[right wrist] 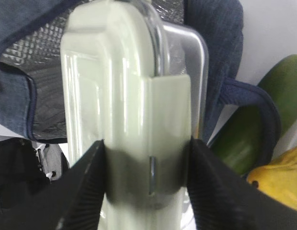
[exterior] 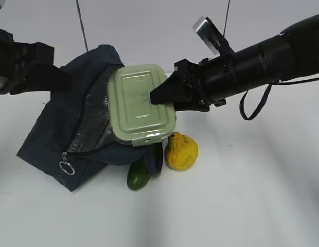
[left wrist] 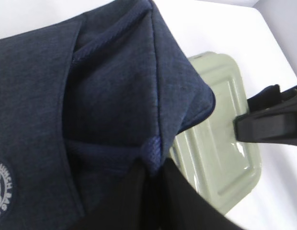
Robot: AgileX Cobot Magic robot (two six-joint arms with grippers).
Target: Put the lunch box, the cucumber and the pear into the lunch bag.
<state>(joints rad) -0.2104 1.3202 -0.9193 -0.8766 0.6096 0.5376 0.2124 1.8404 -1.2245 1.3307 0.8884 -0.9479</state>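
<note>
Right gripper [right wrist: 147, 179]: clamped across the middle of a long side of the lunch box, one ribbed black finger [right wrist: 86, 187] on the lid side, the other on the base side.
Lunch box [right wrist: 124, 105]: held between those fingers, pale green lid to one side, clear base to the other, clip latch right in the grip; far side poking into the mouth of the bag.
Lunch box, exterior view [exterior: 141, 100]: lid up and tilted, resting on the bag's open top, only partly inside.
Cucumber [right wrist: 263, 110]: just beyond the right gripper and off to its side, on the table, partly behind the bag's strap.
Strap [right wrist: 263, 103]: dark loop lying over the cucumber.
Pear [right wrist: 278, 177]: beside the cucumber, close under the right gripper, on the table, outside the bag.
Lunch bag [exterior: 61, 128]: past the lunch box from the right gripper, slumped on the table, zipper open, silver quilted lining [exterior: 90, 123] showing, ring pull [exterior: 67, 168] hanging at the near corner.
Left gripper [left wrist: 153, 179]: pinched shut on a fold of the bag's navy fabric at the rim, holding it up.
Lunch bag from the left wrist [left wrist: 91, 96]: cloth bunched right at the fingertips, round white logo to one side; lunch box lid just beyond the held fold.
Table [exterior: 242, 206]: plain white, under everything.
</note>
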